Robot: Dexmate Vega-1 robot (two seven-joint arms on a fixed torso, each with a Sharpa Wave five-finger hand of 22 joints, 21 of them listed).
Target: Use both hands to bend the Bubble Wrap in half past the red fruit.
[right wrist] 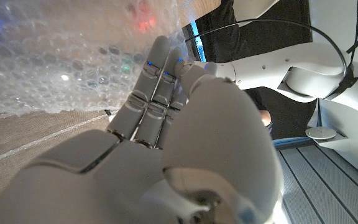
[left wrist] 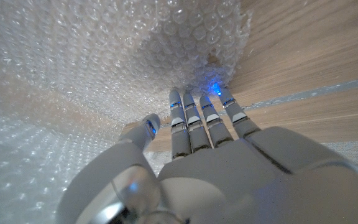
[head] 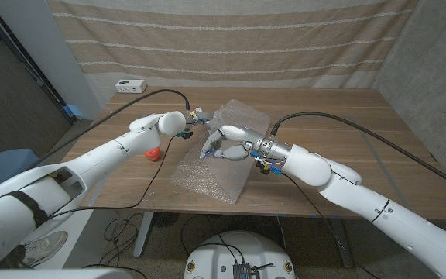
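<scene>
Bubble Wrap (head: 221, 151) lies mid-surface (head: 347, 124), far half lifted & curling up, near half flat toward the front edge. Left hand (head: 200, 120) at the sheet's far-left edge; in left wrist view its fingers (left wrist: 194, 121) reach straight out, tips against the raised wrap, thumb just beside it, can't tell if it's actually pinching. Right hand (head: 227, 143) well above the wrap's middle, fingers (right wrist: 157, 93) extended together, touching the plastic, grip unclear too. Red fruit (head: 154, 154) sits on the wood left of the sheet, near the left forearm, apart from the wrap. Small white box (head: 130, 85) at far-left corner.
</scene>
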